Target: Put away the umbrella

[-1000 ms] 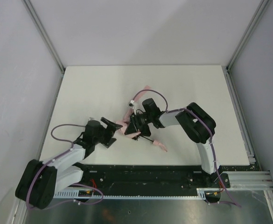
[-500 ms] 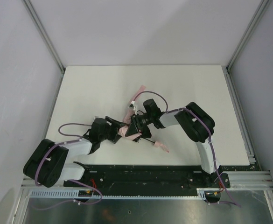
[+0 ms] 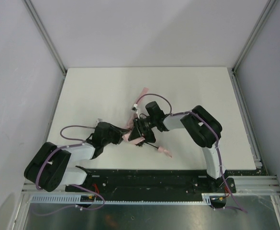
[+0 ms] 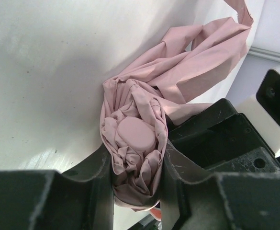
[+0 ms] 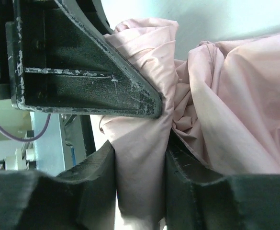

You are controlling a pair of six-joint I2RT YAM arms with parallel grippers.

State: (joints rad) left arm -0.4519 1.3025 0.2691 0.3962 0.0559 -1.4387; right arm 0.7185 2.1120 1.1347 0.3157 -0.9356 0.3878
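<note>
Two pincers (image 4: 136, 165) (image 5: 140, 165) squeezing umbrella (image 4: 187, 72), cap (image 4: 136, 134) left-wrist only

The umbrella (image 3: 129, 136), pale pink fabric crumpled into a bunch, lies mid-table, its thin dark shaft angling near-right.

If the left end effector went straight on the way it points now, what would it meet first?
The left end effector is shut on the umbrella, so it would first push into its pink fabric. The right end effector sits close beside this line and might come next; depth is unclear.
</note>
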